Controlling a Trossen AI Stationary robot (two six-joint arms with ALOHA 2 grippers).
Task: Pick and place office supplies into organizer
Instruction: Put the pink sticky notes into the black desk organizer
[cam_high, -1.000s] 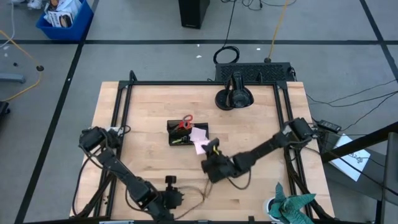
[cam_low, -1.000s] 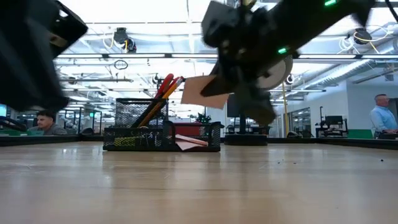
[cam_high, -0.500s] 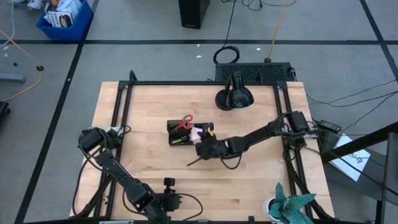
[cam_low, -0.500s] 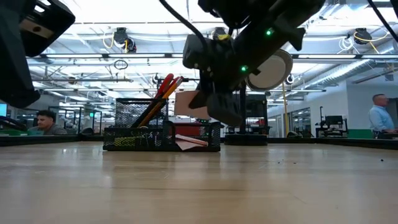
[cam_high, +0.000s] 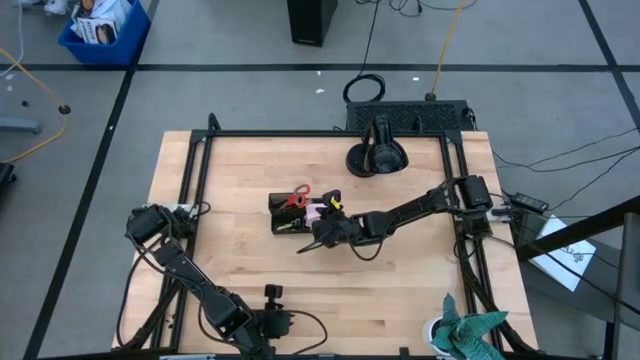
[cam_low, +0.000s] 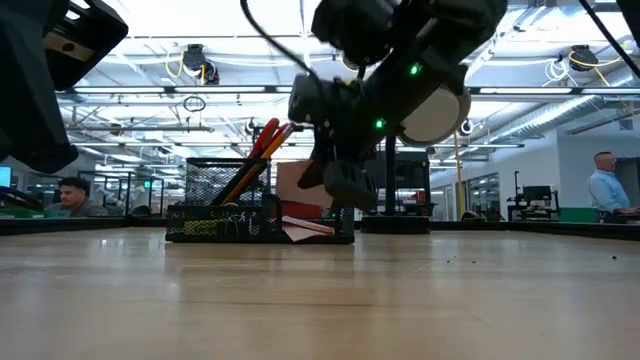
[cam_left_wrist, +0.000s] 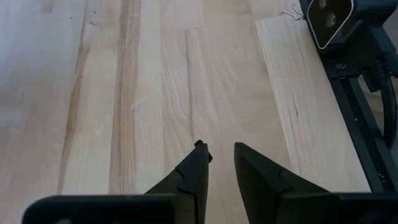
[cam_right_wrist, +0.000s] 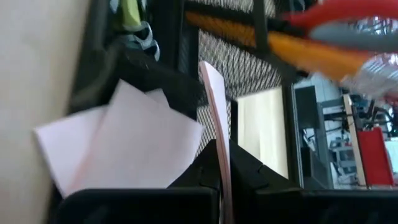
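The black mesh organizer (cam_high: 290, 215) stands mid-table, with orange pencils (cam_right_wrist: 298, 46) and red-handled scissors (cam_high: 298, 195) upright in its cup. Loose pink sheets (cam_right_wrist: 124, 137) lie in its low right end. My right gripper (cam_high: 318, 230) is at that right end, shut on a pink sticky-note pad (cam_low: 300, 180) that hangs just over the low tray. My left gripper (cam_left_wrist: 221, 152) hovers over bare wood near the table's near edge. Its fingers are a little apart with nothing between them. My right gripper pinches the pink pad's near edge (cam_right_wrist: 219, 134) between its two fingers. The fingers come slanting down from the table's right side. The pad stands on edge, sticking out ahead of the fingertips toward the organizer, lifted clear of the table.
A black desk lamp with a round base (cam_high: 376, 158) stands at the far side of the table. A teal-leaved plant in a white pot stands at the near right corner. Black frame rails (cam_high: 195, 200) run along the table's sides. People sit in the room behind (cam_low: 70, 195).
My right gripper has carried the pink pad from the table's middle toward the far edge and left, up to the organizer's right end, rolling a little. The pad now hangs lower, just over the low tray. The gripper has stayed shut.
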